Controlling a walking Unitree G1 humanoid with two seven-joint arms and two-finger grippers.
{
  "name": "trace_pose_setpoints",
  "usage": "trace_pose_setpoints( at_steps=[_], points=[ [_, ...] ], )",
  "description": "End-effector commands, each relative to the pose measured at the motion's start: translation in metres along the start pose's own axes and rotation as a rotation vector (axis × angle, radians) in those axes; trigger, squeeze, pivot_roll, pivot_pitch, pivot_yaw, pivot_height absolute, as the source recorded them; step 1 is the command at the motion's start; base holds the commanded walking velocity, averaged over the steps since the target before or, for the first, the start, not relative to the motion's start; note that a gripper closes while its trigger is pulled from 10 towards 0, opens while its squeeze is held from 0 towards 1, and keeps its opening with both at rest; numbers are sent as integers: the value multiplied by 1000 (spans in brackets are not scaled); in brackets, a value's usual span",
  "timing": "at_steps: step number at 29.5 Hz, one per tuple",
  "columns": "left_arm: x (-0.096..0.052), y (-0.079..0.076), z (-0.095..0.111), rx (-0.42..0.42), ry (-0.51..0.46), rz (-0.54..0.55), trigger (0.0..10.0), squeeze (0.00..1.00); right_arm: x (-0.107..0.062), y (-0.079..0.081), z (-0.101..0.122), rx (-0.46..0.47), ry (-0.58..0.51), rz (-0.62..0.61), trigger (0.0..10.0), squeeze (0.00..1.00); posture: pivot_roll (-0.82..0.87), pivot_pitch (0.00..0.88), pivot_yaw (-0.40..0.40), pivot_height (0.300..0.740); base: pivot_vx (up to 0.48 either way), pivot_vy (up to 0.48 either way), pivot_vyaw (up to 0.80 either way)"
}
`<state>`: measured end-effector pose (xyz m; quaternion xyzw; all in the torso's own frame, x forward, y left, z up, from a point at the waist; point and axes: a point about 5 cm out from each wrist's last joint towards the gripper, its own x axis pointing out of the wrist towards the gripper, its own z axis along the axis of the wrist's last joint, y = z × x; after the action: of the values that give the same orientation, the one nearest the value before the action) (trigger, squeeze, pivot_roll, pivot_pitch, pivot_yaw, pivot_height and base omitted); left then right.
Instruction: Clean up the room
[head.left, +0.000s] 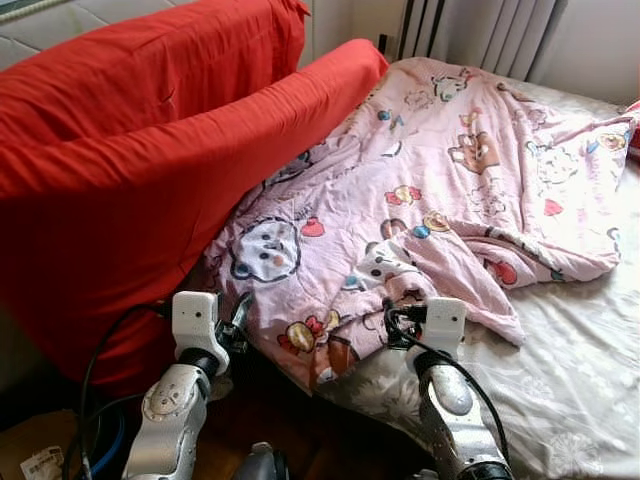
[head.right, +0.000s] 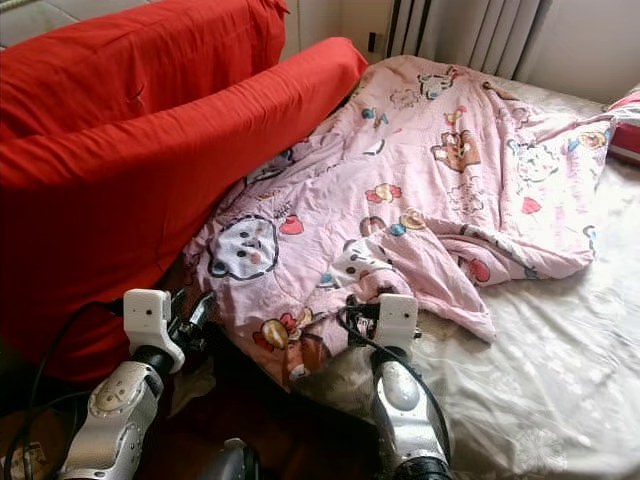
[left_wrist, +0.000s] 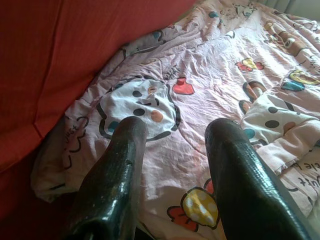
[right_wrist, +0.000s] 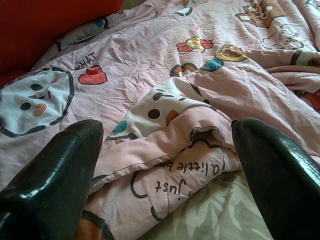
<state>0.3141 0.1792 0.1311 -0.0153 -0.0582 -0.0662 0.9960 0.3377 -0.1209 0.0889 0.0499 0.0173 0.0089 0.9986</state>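
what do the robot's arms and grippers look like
Both arms are silver-grey with rounded shells, each topped by a white boxy wrist block and trailed by black cables. The left gripper and right gripper each have two long, glossy black fingers with blunt rounded tips.

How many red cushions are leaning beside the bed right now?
2: the upper red cushion stands behind, at the wall side; the lower red cushion lies in front, overlapping the pink quilt's edge. Others may be hidden.

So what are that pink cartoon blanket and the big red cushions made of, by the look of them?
The pink blanket looks like thin, soft, matte woven fabric, maybe cotton: it creases finely and folds over at its edge. The red cushions seem covered in a heavier matte cloth with a faint weave, stretched over bulky padding. The exact fibres can't be told.
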Motion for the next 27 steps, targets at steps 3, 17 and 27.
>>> trace_pose_setpoints(
  at_steps=[3, 17, 27],
  points=[
    [-2, 1, -4, 1, 23, -1, 10000, 0, -2, 0, -2, 4, 2, -1, 10000, 0, 112, 238, 22, 652, 271, 0, 0],
    [-1, 0, -2, 3, 18, -5, 10000, 0, -2, 2, -3, 5, 7, 12, 10000, 0, 111, 236, 24, 652, 301, 0, 0],
    [-1, 1, -2, 7, 16, -1, 10000, 0, -2, 3, -5, 5, 13, 21, 10000, 0, 112, 242, 21, 652, 338, 0, 0]
  ],
)
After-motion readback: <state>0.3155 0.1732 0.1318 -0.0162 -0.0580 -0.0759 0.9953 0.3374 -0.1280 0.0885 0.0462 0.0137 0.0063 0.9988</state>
